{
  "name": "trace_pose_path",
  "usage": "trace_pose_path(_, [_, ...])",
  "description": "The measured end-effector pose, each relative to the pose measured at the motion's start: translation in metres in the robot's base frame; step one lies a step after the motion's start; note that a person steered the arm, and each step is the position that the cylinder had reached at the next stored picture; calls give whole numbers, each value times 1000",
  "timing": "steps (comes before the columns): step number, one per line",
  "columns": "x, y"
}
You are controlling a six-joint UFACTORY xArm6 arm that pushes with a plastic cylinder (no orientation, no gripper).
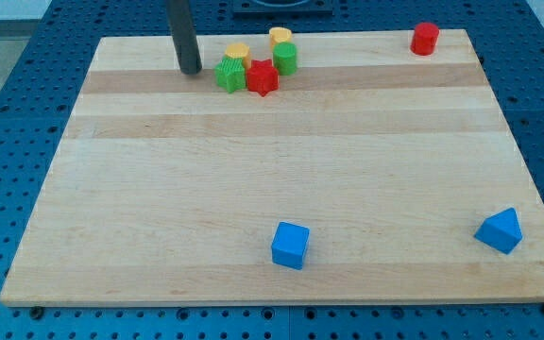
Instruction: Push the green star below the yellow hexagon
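Observation:
The green star (pixel 229 74) lies near the view's top, left of centre, on the wooden board (pixel 281 161). A yellow block (pixel 237 51), flat and rounded, sits just above it, touching or nearly so. A second yellow block (pixel 280 37) lies further right at the board's top edge; which of the two is the hexagon I cannot tell. A red star (pixel 263 77) touches the green star's right side. A green cylinder (pixel 285 59) stands right of it. My tip (pixel 191 70) rests on the board just left of the green star, a small gap apart.
A red cylinder (pixel 425 38) stands at the top right corner. A blue cube (pixel 290 245) lies near the bottom centre. A blue wedge-shaped block (pixel 499 230) lies at the bottom right. Blue perforated table surrounds the board.

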State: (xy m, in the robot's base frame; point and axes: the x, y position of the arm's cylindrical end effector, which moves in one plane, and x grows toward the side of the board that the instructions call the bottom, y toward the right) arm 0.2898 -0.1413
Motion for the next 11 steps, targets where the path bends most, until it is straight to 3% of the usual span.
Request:
trace_pose_path(1, [17, 5])
trace_pose_path(6, [16, 67])
trace_pose_path(8, [93, 90])
trace_pose_path(11, [58, 268])
